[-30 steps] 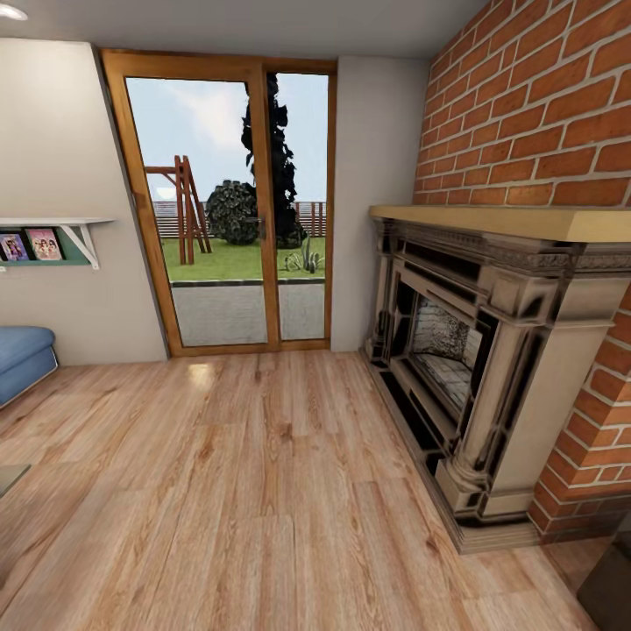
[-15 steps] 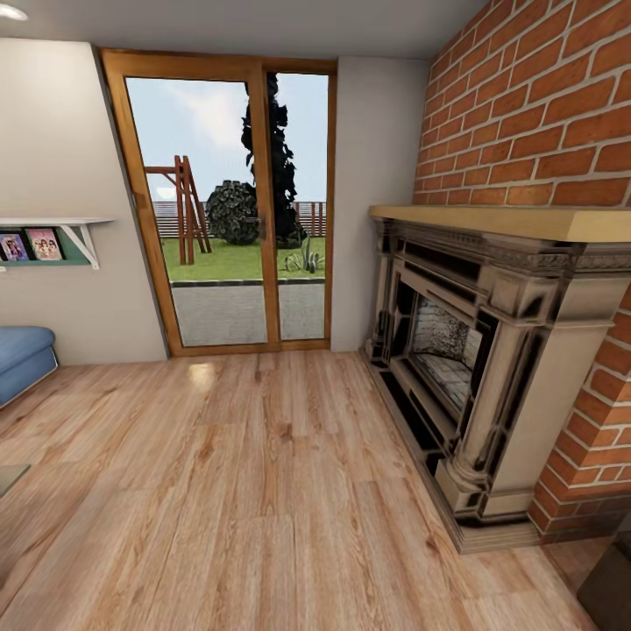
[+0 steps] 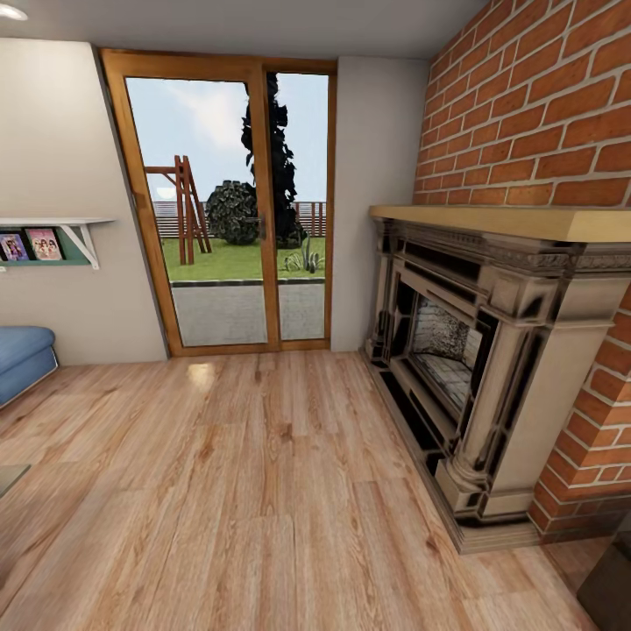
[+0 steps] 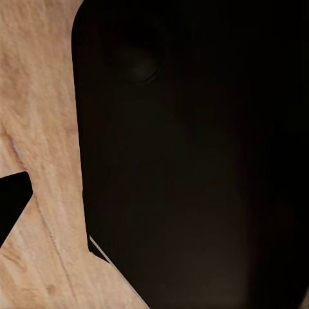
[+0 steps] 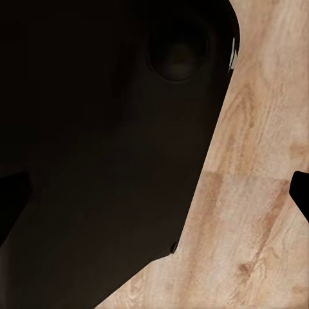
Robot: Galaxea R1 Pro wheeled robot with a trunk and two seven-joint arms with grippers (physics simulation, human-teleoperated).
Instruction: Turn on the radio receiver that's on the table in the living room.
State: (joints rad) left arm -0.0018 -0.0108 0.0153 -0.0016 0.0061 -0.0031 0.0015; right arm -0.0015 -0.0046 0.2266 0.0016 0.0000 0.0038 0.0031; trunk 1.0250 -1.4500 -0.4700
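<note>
Fireplace (image 3: pixel 473 350) on right, glass doors (image 3: pixel 230 210) ahead, wood floor (image 3: pixel 263 491) between; can't tell grippers' state, dark body blocks wrist cams.

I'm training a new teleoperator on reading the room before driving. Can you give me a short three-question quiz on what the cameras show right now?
1. True or false: the fireplace stands against the brick wall at the head view's right.
2. Multiple choice: what lies beyond the glass doors? A) a kitchen B) a garden with a wooden swing frame C) a hallway
3. Fill in: at the head view's left edge, below the wall shelf, shows the end of a blue ____.

Key: 1 true; 2 B; 3 sofa.
</note>
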